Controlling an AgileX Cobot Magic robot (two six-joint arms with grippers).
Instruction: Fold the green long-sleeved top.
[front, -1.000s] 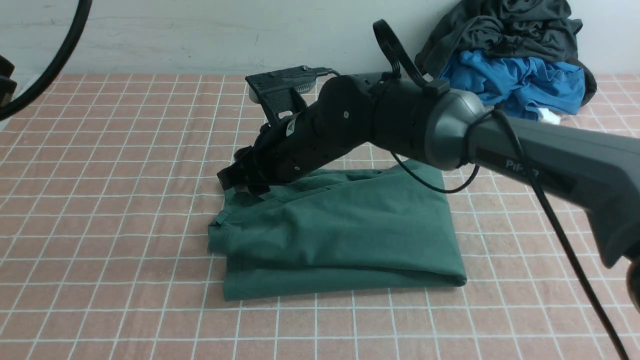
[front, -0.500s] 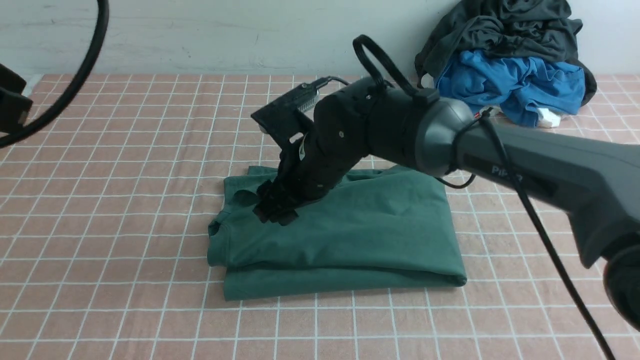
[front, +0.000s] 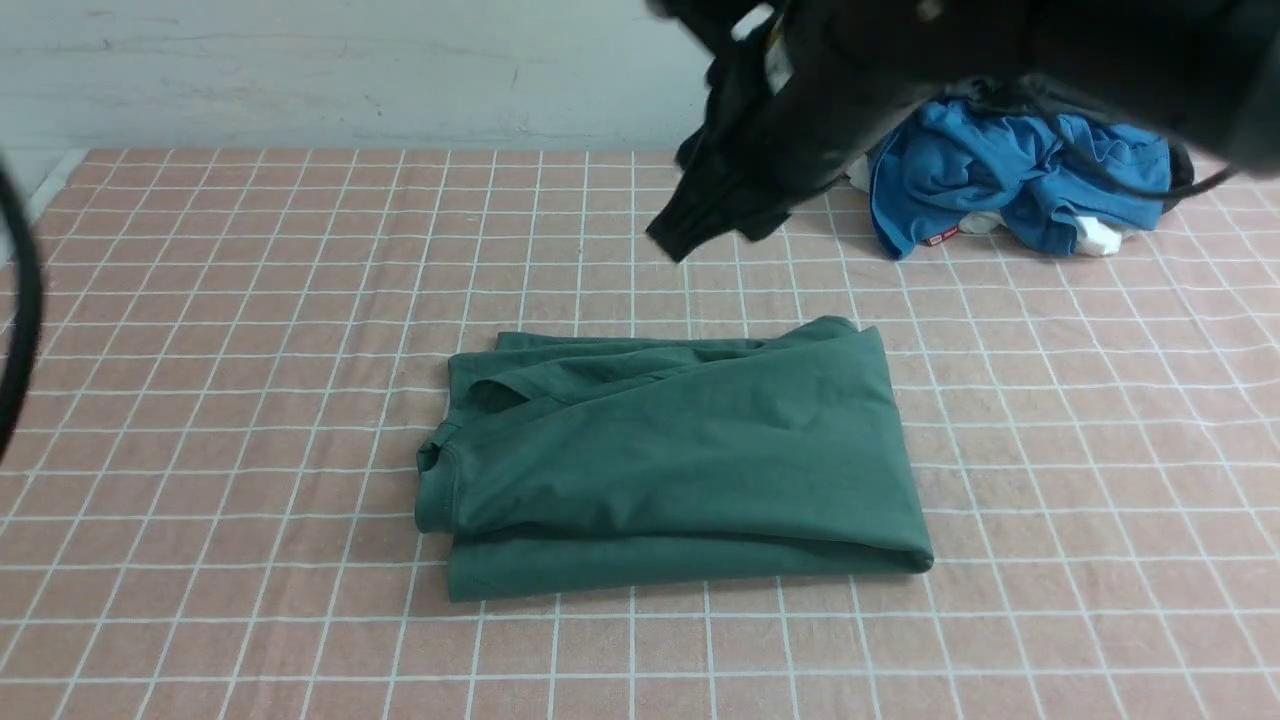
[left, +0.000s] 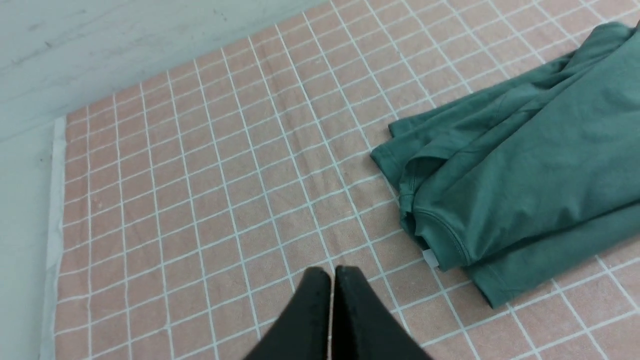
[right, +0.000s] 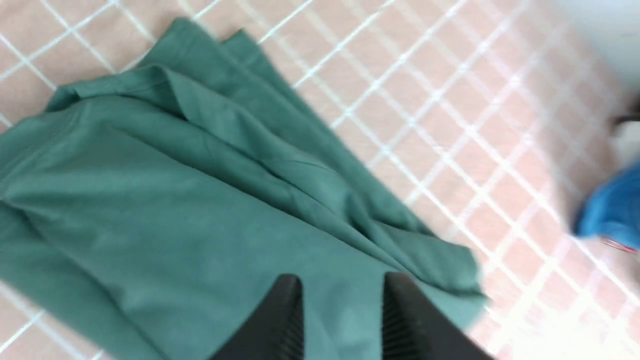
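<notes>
The green long-sleeved top (front: 680, 460) lies folded into a rough rectangle in the middle of the pink checked cloth, neck end to the left. No gripper touches it. My right gripper (front: 690, 235) hangs blurred in the air behind the top. In the right wrist view the right gripper (right: 344, 282) is open above the green top (right: 175, 200), with nothing between its fingers. My left gripper (left: 332, 270) is shut and empty over bare cloth, to the side of the green top (left: 525, 170), whose white neck label (left: 430, 257) peeks out.
A bright blue garment (front: 1010, 175) lies heaped at the back right against the wall, partly behind my right arm. A black cable (front: 20, 300) curves along the left edge. The checked cloth (front: 200, 400) runs back to the pale wall.
My right arm has lifted off the top's left part and swung up and back to the right. The top stays as it lay. The left arm's dark part has left the view's left edge.
</notes>
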